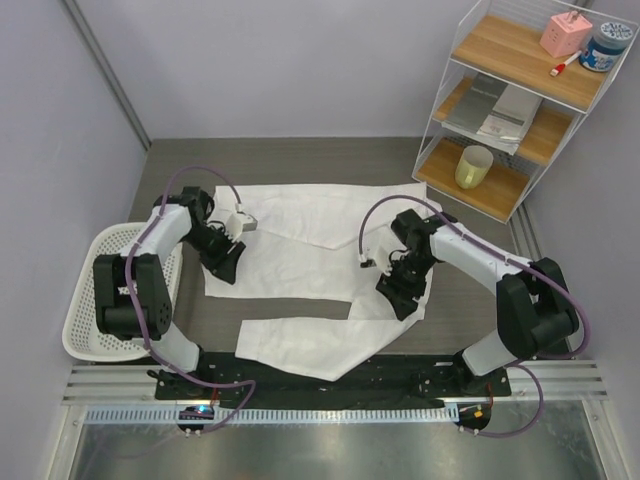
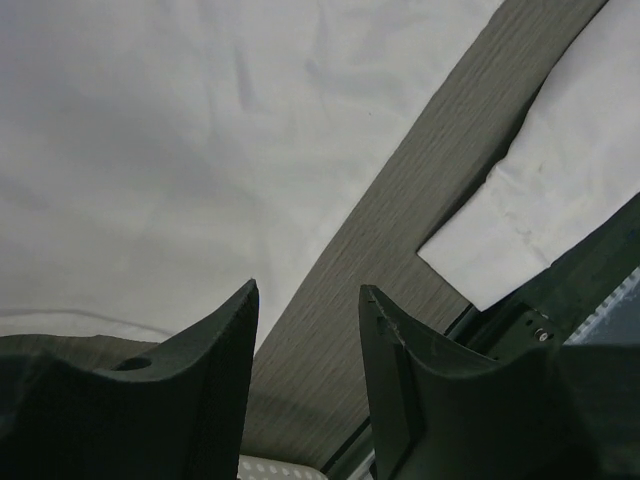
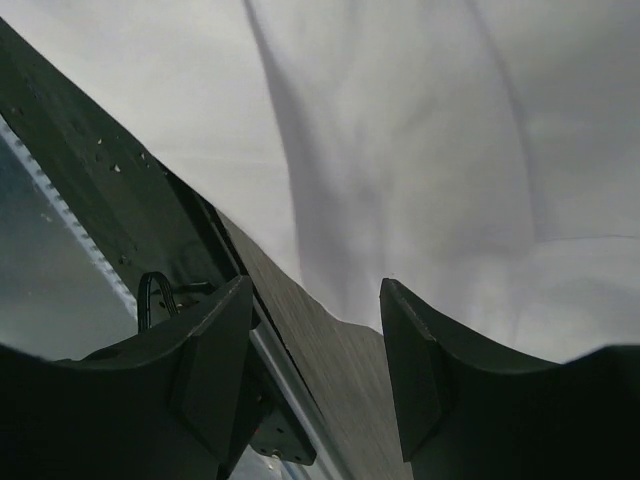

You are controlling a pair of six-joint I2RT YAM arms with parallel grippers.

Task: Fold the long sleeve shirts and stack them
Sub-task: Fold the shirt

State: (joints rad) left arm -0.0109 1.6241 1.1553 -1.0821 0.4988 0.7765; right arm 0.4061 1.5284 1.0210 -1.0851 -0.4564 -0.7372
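The left gripper point(image 2: 305, 290) is open: its two dark, matte, wedge-shaped fingers point(image 2: 200, 390) stand apart with nothing between them, and a strip of grey wood-grain table point(image 2: 400, 230) shows through the gap. The right gripper point(image 3: 312, 285) is open too, its fingers point(image 3: 450, 380) parted above the cloth's near edge and holding nothing. Nearer than both pairs of fingers lies one sleeve point(image 1: 300, 345), a long flat band. It ends in a squared, stitched cuff point(image 2: 510, 225), which the left wrist view shows to the right of the fingers, apart from the body. The white shirt point(image 1: 310, 245) itself, thin soft cloth with light creases, lies spread flat on the table. Its left edge is just by the left fingers and it runs across to the right ones. Left of the left fingers, off the cloth, stands a white plastic basket point(image 1: 85, 255), rounded and perforated. The left arm covers much of its inside, so what it holds cannot be told. Far beyond the right fingers is a white wire rack point(image 1: 500, 45) with three wooden shelves. A pale yellow cup point(image 1: 473, 167) stands on the lowest and flat grey-white booklets point(image 1: 495, 105) lie on the middle. On top, a pink box point(image 1: 565, 35) sits beside a round blue jar point(image 1: 607, 45).
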